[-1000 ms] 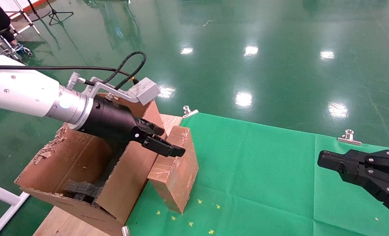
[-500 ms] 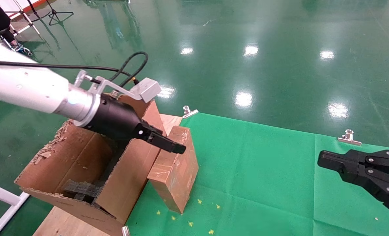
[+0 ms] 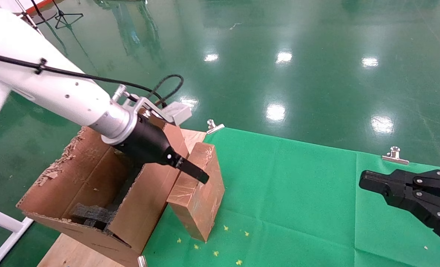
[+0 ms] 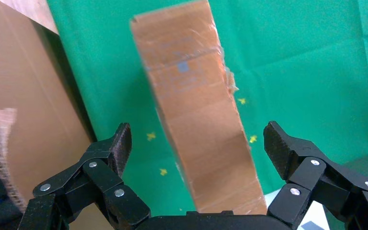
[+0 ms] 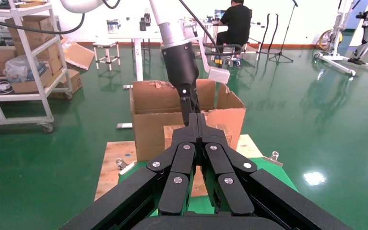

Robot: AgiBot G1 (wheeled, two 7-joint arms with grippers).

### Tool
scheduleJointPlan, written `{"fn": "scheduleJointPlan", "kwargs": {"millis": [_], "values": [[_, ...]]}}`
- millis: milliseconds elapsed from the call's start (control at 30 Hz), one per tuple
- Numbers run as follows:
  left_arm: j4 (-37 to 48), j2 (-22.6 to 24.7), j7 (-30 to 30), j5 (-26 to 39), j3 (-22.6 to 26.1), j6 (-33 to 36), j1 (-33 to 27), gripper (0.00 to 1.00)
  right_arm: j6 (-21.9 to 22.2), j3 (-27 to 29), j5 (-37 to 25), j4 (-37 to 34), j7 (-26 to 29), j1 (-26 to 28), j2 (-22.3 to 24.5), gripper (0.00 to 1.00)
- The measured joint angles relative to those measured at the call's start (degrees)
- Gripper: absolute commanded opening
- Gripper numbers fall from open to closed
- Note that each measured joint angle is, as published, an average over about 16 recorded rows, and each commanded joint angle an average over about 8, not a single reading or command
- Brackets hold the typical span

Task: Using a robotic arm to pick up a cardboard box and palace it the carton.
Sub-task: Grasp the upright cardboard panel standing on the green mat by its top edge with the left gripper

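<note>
Now wide-spread left gripper [image 4: 194,143] fingers [image 4: 117,146] astride cardboard box [image 4: 198,124], not touching

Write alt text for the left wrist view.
The left end effector hangs open above the small taped cardboard box, one finger on each side and neither touching it. The box stands on green cloth, with the carton's brown wall beside it.
</note>
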Motion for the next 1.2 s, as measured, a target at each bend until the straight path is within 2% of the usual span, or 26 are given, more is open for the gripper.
{"fn": "scheduleJointPlan", "kwargs": {"millis": [33,67,200,233,467,500,1200], "values": [[0.3,0.3,-0.1,-0.1,0.6,0.0,-0.2,1.0,0.0,0.0,0.0,0.0,0.0,0.0,0.0,0.96],[0.5,0.5,-0.2,-0.2,1.2,0.0,-0.4,1.0,0.0,0.0,0.0,0.0,0.0,0.0,0.0,1.0],[1.5,1.4,-0.6,-0.5,3.3,0.0,-1.0,0.99,0.0,0.0,0.0,0.0,0.0,0.0,0.0,1.0],[1.6,1.6,-0.6,-0.6,3.7,0.0,-1.2,0.92,0.0,0.0,0.0,0.0,0.0,0.0,0.0,1.0],[2.4,2.4,-1.0,-0.5,5.6,0.1,-2.0,0.05,0.0,0.0,0.0,0.0,0.0,0.0,0.0,1.0],[2.4,2.4,-1.0,-0.5,5.7,0.1,-2.0,0.0,0.0,0.0,0.0,0.0,0.0,0.0,0.0,1.0],[2.2,2.2,-0.9,-0.6,5.2,0.1,-1.7,0.0,0.0,0.0,0.0,0.0,0.0,0.0,0.0,1.0]]}}
